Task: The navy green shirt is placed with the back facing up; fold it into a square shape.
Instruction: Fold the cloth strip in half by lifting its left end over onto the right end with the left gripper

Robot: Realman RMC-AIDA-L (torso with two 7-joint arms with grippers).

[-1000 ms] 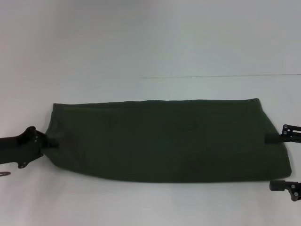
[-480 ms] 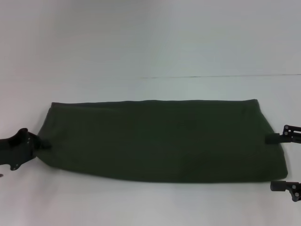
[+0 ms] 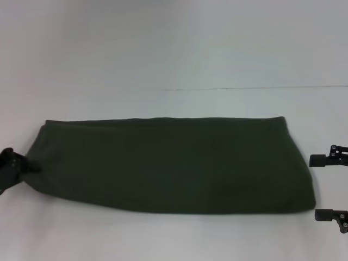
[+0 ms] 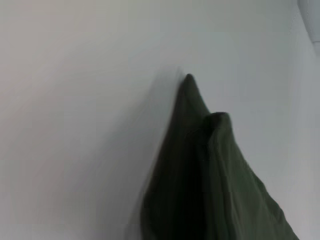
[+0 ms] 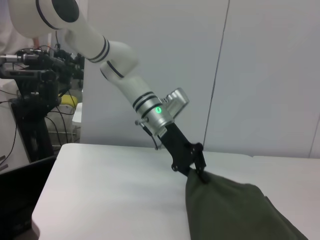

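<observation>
Right end effector [image 3: 329, 186] sits open, just off my shirt's right end. Left end effector [image 3: 12, 167] reaches low from the left edge, clenched on the navy green shirt [image 3: 171, 163], folded into a long band across the white worktop [image 3: 174, 239].

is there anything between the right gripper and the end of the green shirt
No. In the head view, only a bare strip of white table separates the open right gripper from the near end of the navy green shirt; they are not touching.
</observation>
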